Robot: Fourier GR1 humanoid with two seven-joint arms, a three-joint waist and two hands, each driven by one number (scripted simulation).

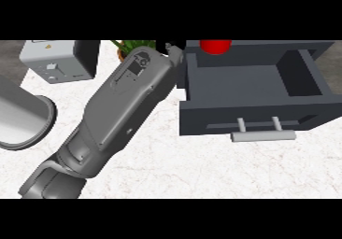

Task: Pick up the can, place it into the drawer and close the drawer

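Left forearm (118, 107) stretches far across the marble counter (201, 172), its robot hand (175, 46) barely showing beside the open drawer (250, 88), fingers impossible to read. The red can (216, 46) sits at the drawer's far edge. Grey cylinder (18, 116) stands left.

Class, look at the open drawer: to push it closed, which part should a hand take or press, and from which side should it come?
Take the drawer handle, the pale bar standing off the drawer front on two posts. It runs crosswise and faces the robot, so a hand would probably best come from the near side, fingers around or flat against the bar, and push away.
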